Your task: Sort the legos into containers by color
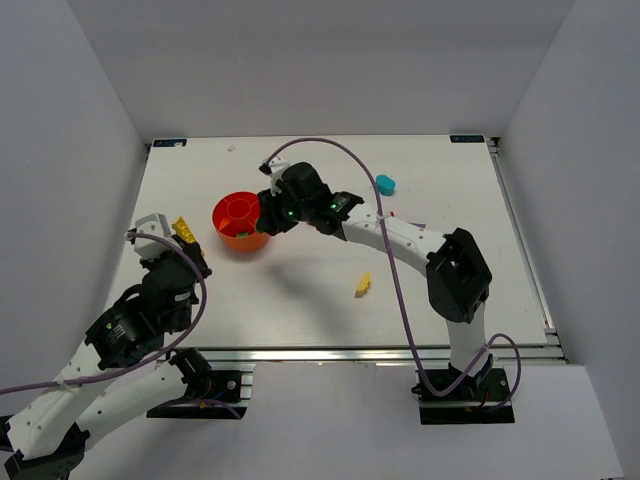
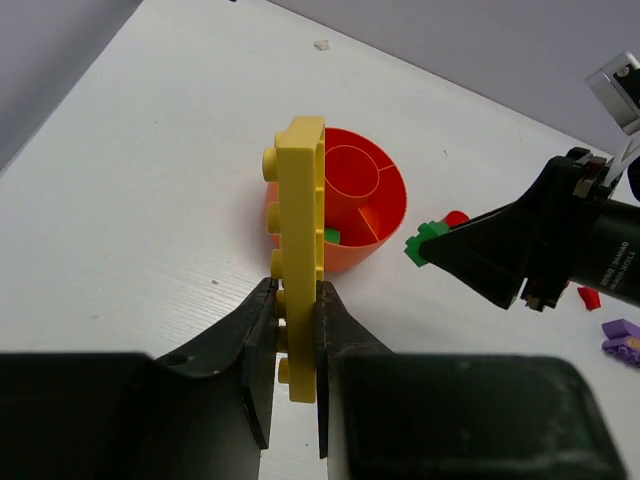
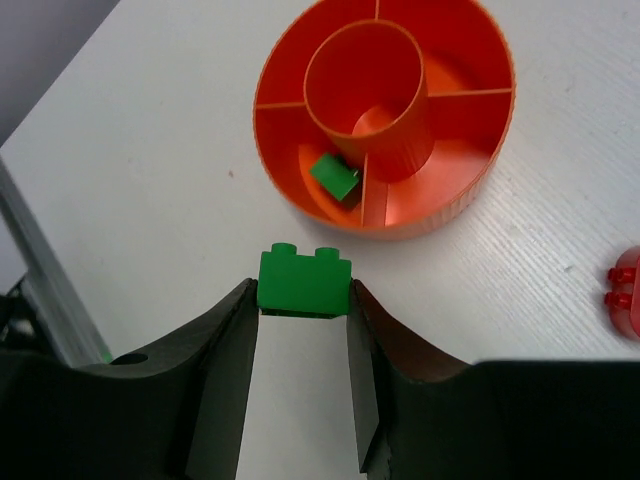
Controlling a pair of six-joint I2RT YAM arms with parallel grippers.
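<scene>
- Divided bowl (image 3: 455, 205): orange-red.
- Two-stud brick (image 3: 303, 283): green.
- Brick inside the bowl (image 3: 335, 178): green.
- Long studded plate (image 2: 300, 250): yellow.
- Loose pieces: cyan brick (image 1: 385, 184), yellow brick (image 1: 363, 285), purple bricks (image 2: 622, 338), red brick (image 3: 625, 300).
- Table (image 1: 300, 300): white.

No words or numbers can be read anywhere. A little dark tag (image 1: 170, 142) sits at the back left corner of the counter (image 1: 300, 300), and another tag (image 1: 467, 138) sits at the back right corner. Both are too small to read.
</scene>
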